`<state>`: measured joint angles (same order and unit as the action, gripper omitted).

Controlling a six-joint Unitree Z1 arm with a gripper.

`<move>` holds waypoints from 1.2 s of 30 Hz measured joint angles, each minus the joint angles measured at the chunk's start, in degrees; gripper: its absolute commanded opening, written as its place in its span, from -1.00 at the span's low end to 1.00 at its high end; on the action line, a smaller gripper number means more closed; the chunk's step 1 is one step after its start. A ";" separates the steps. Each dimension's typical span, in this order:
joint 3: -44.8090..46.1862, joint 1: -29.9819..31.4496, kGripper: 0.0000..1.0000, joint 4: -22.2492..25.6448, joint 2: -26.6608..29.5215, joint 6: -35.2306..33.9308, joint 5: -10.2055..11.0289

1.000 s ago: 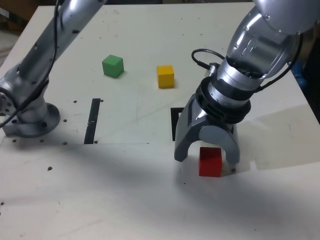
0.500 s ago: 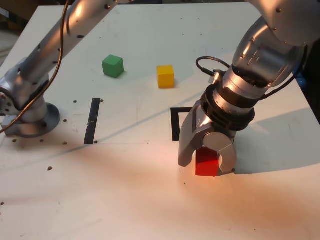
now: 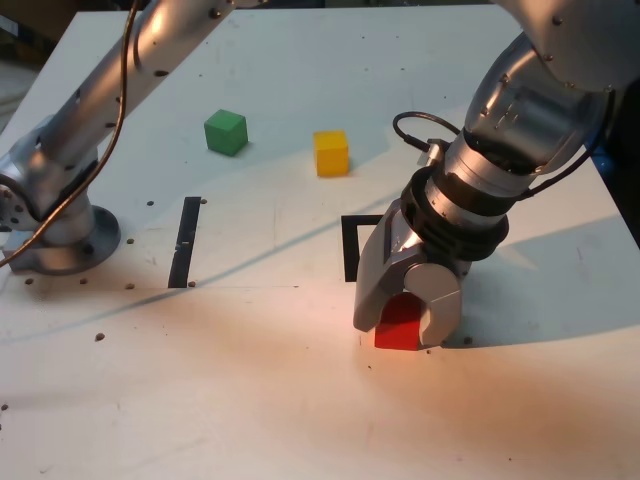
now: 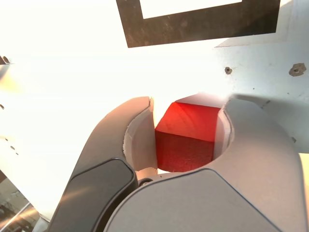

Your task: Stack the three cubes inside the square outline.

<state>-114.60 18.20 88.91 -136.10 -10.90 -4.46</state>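
White table (image 3: 300, 400), no legible writing

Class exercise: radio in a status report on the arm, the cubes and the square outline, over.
Gripper shut on red cube, fingers pressing both sides. Cube on table, outside square outline. Yellow cube, green cube apart, untouched. Nothing in the way.

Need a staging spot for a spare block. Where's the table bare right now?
Bare: the stretch between the black tape strip and the square outline, below the green cube and yellow cube; also the near edge. Crowded: around the gripper, shut on the red cube beside the outline, and the arm base.
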 measured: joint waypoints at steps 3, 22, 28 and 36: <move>1.28 -0.32 -0.37 0.06 1.00 0.56 1.14; 7.34 -10.45 -0.37 -0.89 6.38 7.45 5.43; 7.34 -13.68 -0.37 -1.41 6.27 9.79 5.74; 7.26 -15.18 -0.36 -1.99 4.92 11.33 5.74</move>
<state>-107.34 3.02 86.91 -131.19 0.43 1.28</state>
